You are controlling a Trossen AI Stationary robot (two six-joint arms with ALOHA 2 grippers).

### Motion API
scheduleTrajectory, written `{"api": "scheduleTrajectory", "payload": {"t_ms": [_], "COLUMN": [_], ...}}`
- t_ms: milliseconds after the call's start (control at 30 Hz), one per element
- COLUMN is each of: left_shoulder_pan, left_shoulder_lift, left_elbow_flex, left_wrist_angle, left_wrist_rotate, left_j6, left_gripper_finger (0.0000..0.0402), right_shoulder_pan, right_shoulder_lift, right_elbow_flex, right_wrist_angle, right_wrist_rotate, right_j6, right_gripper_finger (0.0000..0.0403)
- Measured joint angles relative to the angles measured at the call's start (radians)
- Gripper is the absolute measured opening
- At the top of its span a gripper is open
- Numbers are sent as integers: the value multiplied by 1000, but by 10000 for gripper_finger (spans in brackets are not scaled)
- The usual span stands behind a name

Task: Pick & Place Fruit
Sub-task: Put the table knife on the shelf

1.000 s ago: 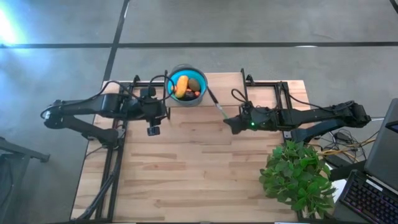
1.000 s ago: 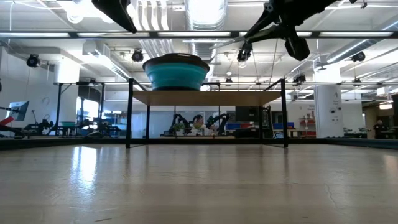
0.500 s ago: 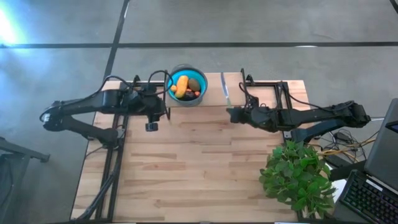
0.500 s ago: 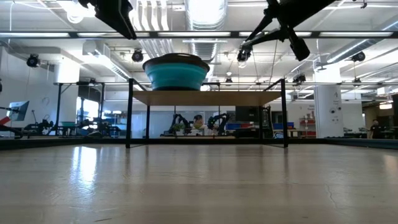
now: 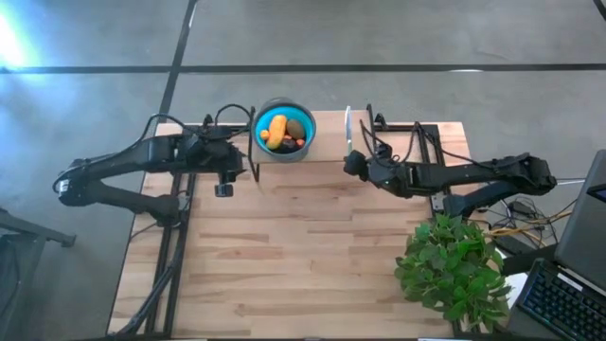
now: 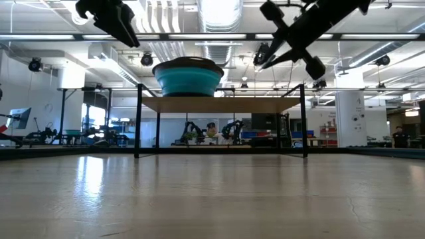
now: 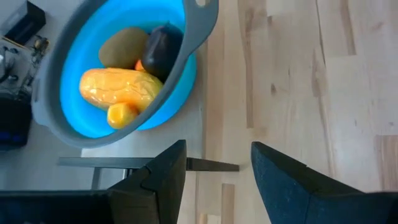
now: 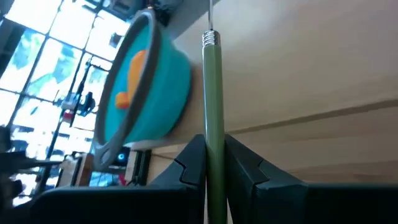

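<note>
The fruit lies in a round blue bowl with a grey rim (image 5: 284, 131) at the table's far edge: a long orange-yellow piece (image 7: 118, 87), an olive-green oval (image 7: 123, 46), a dark round one (image 7: 160, 50) and a small orange one (image 7: 121, 115). My left gripper (image 5: 248, 163) hangs open in the air just left of the bowl, nothing between its fingers (image 7: 214, 180). My right gripper (image 5: 352, 163) is right of the bowl, shut on a slim green-handled utensil (image 5: 347, 128). My right gripper pinches the utensil's green handle (image 8: 213, 146) between its two fingers. The handle runs along the fingers and sticks out past them toward the table's far edge, ending in a metal collar (image 8: 210, 38). The utensil is lifted clear of the table.
A leafy green plant (image 5: 453, 270) stands at the table's near right corner. Black frame bars (image 5: 407, 128) run along the far right edge. The wooden tabletop (image 5: 303, 256) stretches toward the near edge. The low view shows the bowl (image 6: 188, 76) on a raised wooden board.
My right gripper has rolled and moved a little toward the far edge; the utensil has swung from slanting toward the bowl to pointing at the far edge. My left gripper has drawn slightly toward the table's left edge and turned toward the bowl.
</note>
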State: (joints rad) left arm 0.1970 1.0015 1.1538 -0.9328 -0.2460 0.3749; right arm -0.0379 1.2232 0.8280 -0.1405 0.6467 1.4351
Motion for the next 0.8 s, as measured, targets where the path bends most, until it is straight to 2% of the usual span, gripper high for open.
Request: {"api": "scheduleTrajectory", "payload": {"t_ms": [400, 567, 800], "left_shoulder_pan": [0, 0, 0], "left_shoulder_lift": [-110, -131, -152], "left_elbow_flex": [0, -6, -75], "left_wrist_angle": [7, 8, 37], "left_wrist_rotate": [51, 51, 51], "left_j6": [6, 5, 10], "left_gripper_finger": [186, 186, 186], "right_shoulder_pan": [-33, -44, -82], "right_shoulder_lift": [118, 163, 210], "right_elbow_flex": [0, 0, 0], "right_wrist_angle": [35, 115, 242], "right_wrist_rotate": [-27, -39, -72], "right_j6": [97, 105, 105], "right_gripper_finger": [29, 29, 29]}}
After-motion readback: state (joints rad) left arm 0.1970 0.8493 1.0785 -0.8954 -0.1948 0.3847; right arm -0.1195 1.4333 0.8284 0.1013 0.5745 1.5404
